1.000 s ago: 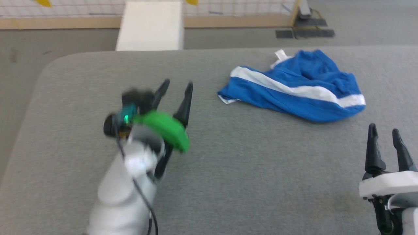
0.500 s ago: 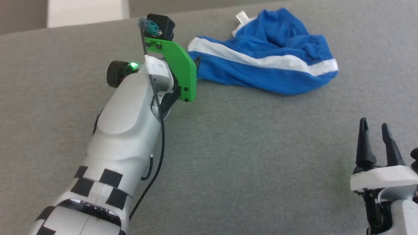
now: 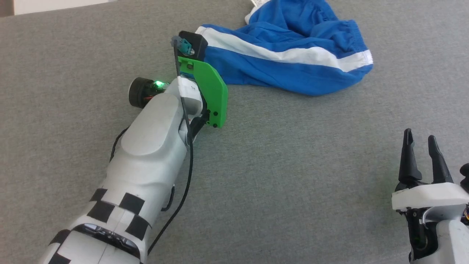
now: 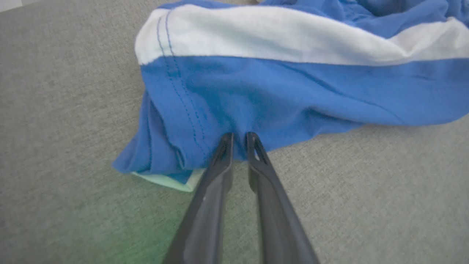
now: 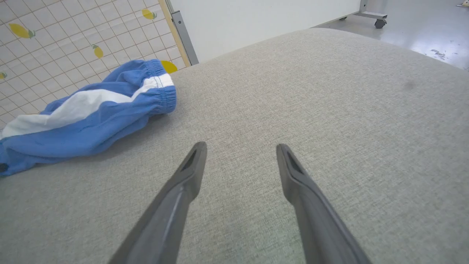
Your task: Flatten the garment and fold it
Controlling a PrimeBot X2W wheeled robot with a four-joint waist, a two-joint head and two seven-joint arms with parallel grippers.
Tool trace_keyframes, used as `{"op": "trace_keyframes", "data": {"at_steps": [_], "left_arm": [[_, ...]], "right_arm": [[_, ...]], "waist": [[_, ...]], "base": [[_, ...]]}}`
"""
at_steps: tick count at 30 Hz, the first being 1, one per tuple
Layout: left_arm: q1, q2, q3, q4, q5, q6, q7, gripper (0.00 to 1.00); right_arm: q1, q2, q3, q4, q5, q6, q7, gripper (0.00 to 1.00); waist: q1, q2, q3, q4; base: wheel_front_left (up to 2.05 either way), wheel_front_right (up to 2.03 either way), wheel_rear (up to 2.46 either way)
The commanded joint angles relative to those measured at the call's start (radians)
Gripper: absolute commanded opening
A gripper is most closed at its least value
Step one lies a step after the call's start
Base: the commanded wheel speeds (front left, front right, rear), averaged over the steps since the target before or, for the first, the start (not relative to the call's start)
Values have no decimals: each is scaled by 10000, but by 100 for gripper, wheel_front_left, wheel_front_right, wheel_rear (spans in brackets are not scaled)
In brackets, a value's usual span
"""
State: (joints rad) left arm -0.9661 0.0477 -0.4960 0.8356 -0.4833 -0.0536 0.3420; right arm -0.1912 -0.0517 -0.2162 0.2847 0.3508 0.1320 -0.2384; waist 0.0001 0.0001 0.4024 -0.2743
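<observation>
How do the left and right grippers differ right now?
Left gripper: jaws nearly closed, tips at the garment's blue edge; whether they pinch fabric is unclear. Right gripper: jaws wide open, over the bare grey surface, apart from the garment. Both have long dark fingers.

A grey fabric surface — behind it a lemon-patterned grid panel, white board, glossy floor.
</observation>
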Motion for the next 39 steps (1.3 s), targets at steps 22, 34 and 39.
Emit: {"op": "trace_keyframes", "data": {"at_steps": [22, 34, 39], "left_arm": [[1297, 657, 527, -2598, -1308, -98, -2748, 0], [7098, 1545, -260, -6121, -1807, 1542, -818, 0], [8398, 1474, -374, -6627, -2281, 1947, -355, 0]], "right_arm": [[315, 14, -235, 117, -410, -13, 56, 100], [744, 14, -71, -331, -784, -13, 671, 100], [958, 14, -100, -434, -805, -13, 884, 100]], "waist": [[-1, -1, -1321, 1419], [-1, -1, -2245, 2766], [-1, -1, -2553, 3024]], "base": [[0, 0, 0], [0, 0, 0], [0, 0, 0]]}}
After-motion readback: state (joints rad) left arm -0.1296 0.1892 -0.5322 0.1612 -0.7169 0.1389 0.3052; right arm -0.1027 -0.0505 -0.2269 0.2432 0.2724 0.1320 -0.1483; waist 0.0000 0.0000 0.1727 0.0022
